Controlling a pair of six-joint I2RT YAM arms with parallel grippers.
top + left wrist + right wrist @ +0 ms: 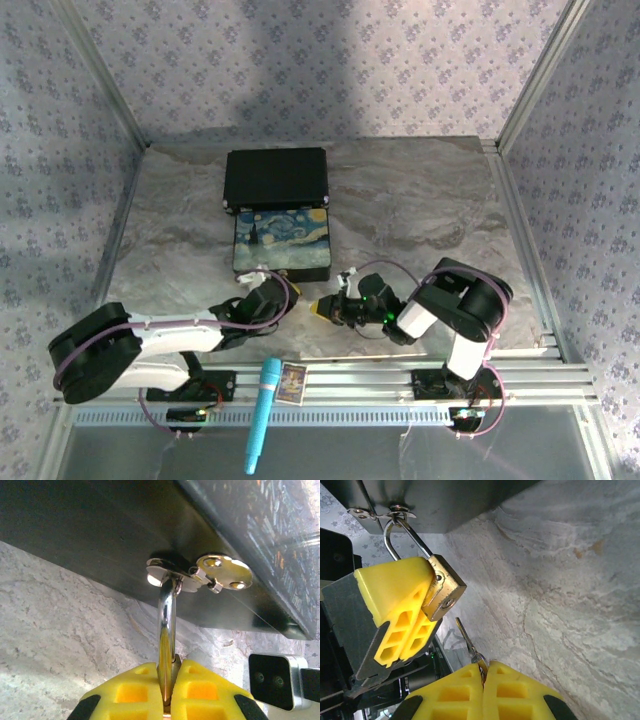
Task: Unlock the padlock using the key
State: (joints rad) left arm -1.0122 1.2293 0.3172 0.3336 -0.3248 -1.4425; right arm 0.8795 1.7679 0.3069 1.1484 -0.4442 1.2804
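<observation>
Right wrist view: what has the right hand (483,672) got?

– Its fingers are pressed together on the key (466,641). The blade points up at the padlock (443,591), just beside its keyhole end.

– And the left hand (167,685)?

– Clamped on the padlock. The shackle (167,615) rises from between its yellow pads to the hasp (172,575) on the painted box (282,245).

– Where on the bench (420,210)?

– At the box's near face, about midway between the left and right edges, toward the near edge.
</observation>
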